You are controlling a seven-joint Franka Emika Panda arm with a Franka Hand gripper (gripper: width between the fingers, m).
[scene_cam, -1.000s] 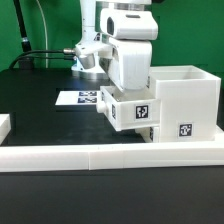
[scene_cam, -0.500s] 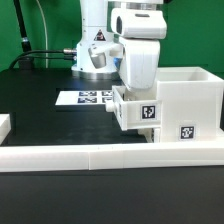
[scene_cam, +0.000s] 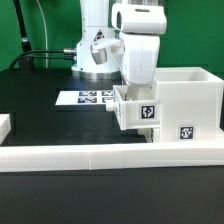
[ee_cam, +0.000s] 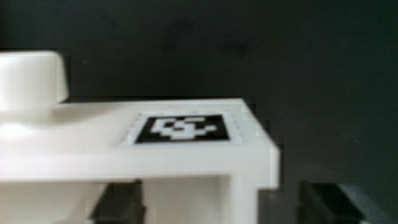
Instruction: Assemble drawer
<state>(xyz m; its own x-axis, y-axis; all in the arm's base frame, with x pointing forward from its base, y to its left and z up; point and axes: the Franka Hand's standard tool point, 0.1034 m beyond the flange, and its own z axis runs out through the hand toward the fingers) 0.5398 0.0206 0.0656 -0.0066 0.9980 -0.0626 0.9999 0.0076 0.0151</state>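
1. Nearest the camera in the exterior view: long low white border rail (scene_cam: 110, 155) running across the black table (scene_cam: 40, 100); a small white piece (scene_cam: 4, 126) sits at the far left edge.
2. Just behind the rail, right side: drawer housing (scene_cam: 185, 105), open-topped, tag on its near face.
3. Touching the housing's left side: small tray (scene_cam: 138, 110) with a tag facing the camera. Wrist view shows the tray (ee_cam: 160, 140) with tag and knob (ee_cam: 31, 75).
4. Gripper (scene_cam: 135, 92) stands directly over the tray; dark fingertips (ee_cam: 116, 200) flank the tray wall, but they are opening, not clamping it.
5. Farther back, left: marker board (scene_cam: 85, 98) flat on the table.
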